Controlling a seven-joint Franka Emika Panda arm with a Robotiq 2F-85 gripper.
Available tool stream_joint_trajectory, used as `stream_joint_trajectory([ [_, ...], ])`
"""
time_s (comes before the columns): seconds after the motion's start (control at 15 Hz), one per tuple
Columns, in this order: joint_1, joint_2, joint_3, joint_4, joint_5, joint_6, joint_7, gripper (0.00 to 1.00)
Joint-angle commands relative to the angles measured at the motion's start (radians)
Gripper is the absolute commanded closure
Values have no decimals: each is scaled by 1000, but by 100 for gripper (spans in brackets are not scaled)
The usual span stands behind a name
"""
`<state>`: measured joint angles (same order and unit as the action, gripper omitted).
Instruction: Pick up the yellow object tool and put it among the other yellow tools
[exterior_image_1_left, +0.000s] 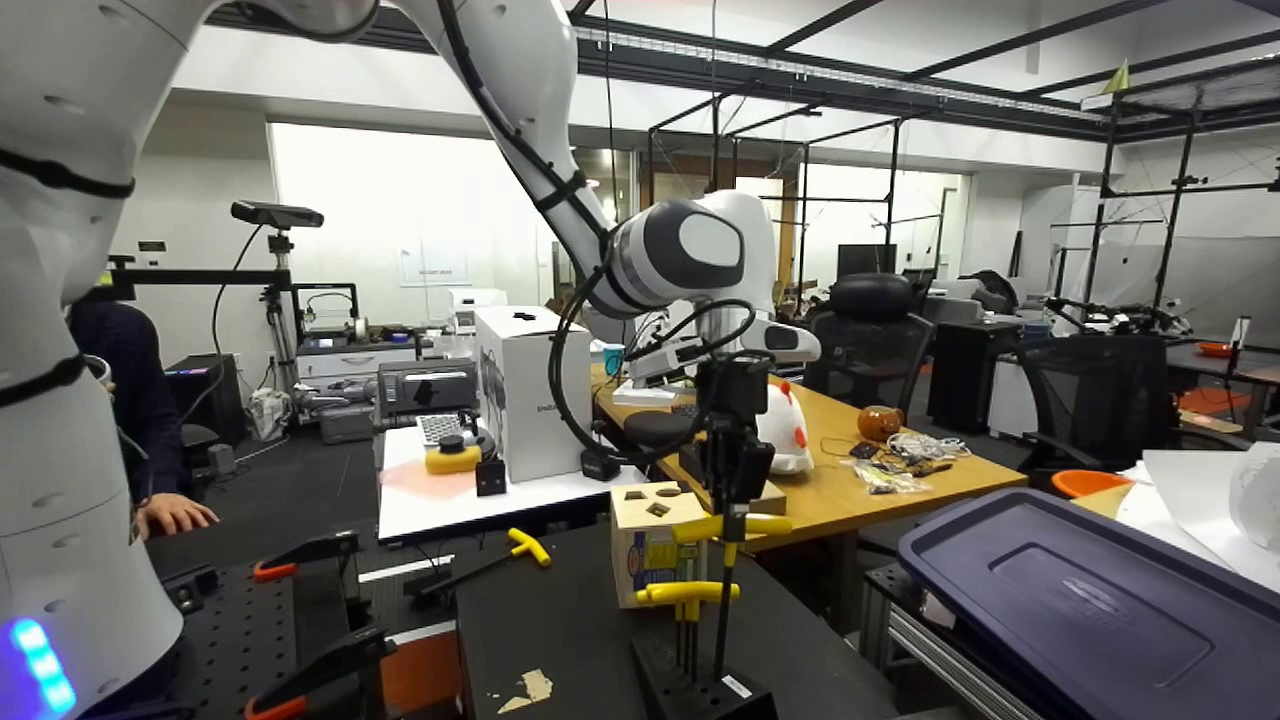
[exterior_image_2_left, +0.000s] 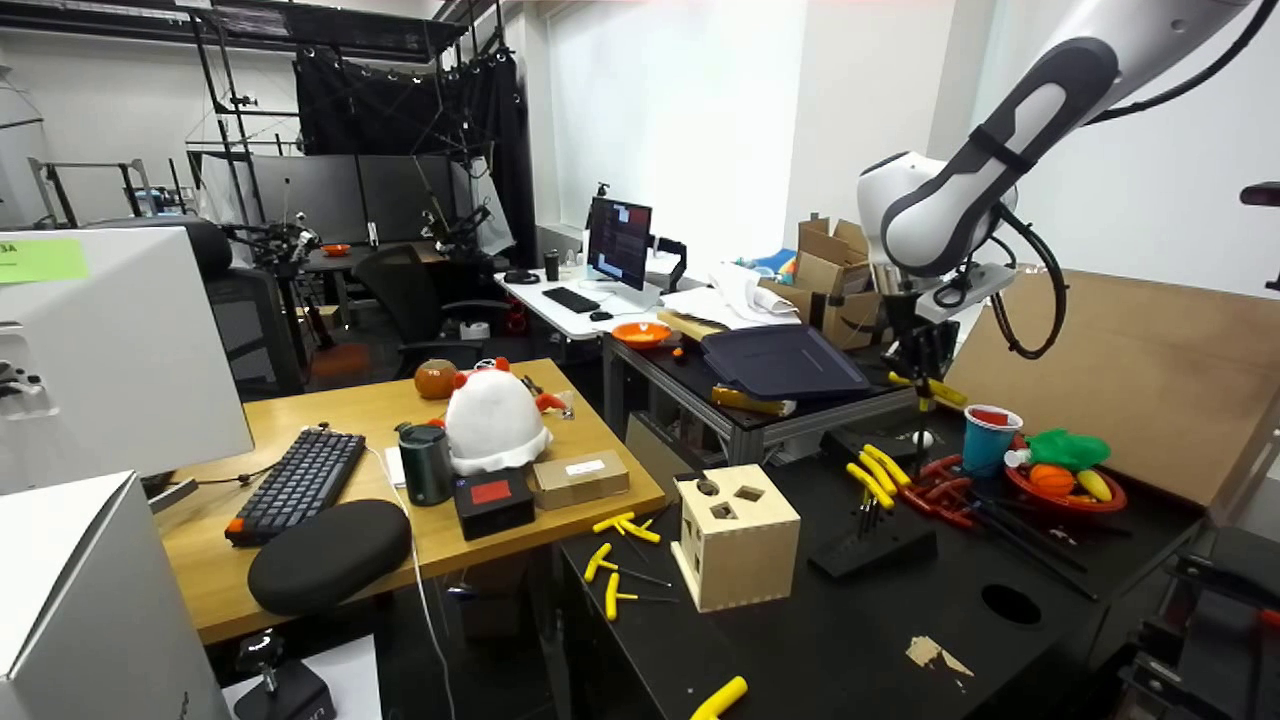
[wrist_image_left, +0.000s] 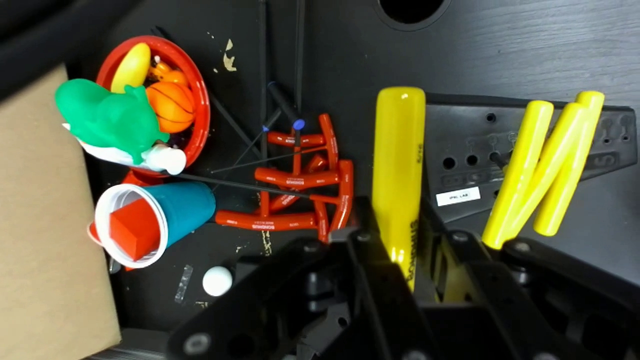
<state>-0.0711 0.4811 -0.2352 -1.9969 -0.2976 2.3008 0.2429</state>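
Note:
My gripper (exterior_image_1_left: 736, 500) is shut on the yellow tool (exterior_image_1_left: 768, 525), a T-handled key whose dark shaft points down. In the wrist view the held tool's handle (wrist_image_left: 399, 150) runs between the two fingers, left of a black stand (wrist_image_left: 475, 175). Several other yellow tools (wrist_image_left: 545, 165) stand upright in that stand, their handles bunched side by side. An exterior view puts the held handle (exterior_image_2_left: 945, 391) higher than the stand's handles (exterior_image_2_left: 872, 480) and farther back. More yellow tools (exterior_image_2_left: 612, 598) lie beside the wooden box. Whether the held shaft's tip touches anything, I cannot tell.
Red-handled tools (wrist_image_left: 297, 180) lie piled left of the stand in the wrist view. Beyond them are a blue cup (wrist_image_left: 190, 210), a red bowl (wrist_image_left: 204, 115) of toys and a white ball (wrist_image_left: 217, 281). The wooden box (exterior_image_2_left: 745, 550) and a cardboard panel (exterior_image_2_left: 1120, 380) rise nearby.

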Motion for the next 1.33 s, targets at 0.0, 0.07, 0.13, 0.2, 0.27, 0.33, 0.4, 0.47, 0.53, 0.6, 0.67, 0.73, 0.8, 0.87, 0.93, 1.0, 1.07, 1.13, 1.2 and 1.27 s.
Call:
stream_joint_trajectory([
  [0.0,8,-52,9,-46,19,-26,17,94],
  [0.07,10,-50,10,-48,20,-29,20,94],
  [0.13,13,-49,11,-49,21,-33,25,94],
  [0.2,16,-48,11,-49,20,-38,31,94],
  [0.27,17,-47,10,-50,20,-33,40,94],
  [0.33,17,-46,10,-50,22,-28,48,94],
  [0.4,18,-44,9,-45,24,-29,64,94],
  [0.47,19,-42,8,-43,26,-26,77,94],
  [0.53,20,-39,7,-39,27,-25,90,94],
  [0.6,20,-36,8,-36,30,-27,102,94],
  [0.67,17,-31,12,-28,40,-39,104,94],
  [0.73,13,-30,16,-25,52,-46,99,94],
  [0.8,10,-27,19,-23,71,-45,98,94],
  [0.87,9,-27,21,-22,86,-46,97,94],
  [0.93,7,-26,25,-21,105,-47,93,94],
  [1.0,7,-25,25,-21,119,-45,94,94],
  [1.07,6,-24,28,-20,135,-47,91,94],
  [1.13,6,-23,29,-20,147,-46,92,94],
  [1.2,6,-21,29,-19,157,-47,91,94],
  [1.27,6,-21,29,-20,163,-46,91,94],
])
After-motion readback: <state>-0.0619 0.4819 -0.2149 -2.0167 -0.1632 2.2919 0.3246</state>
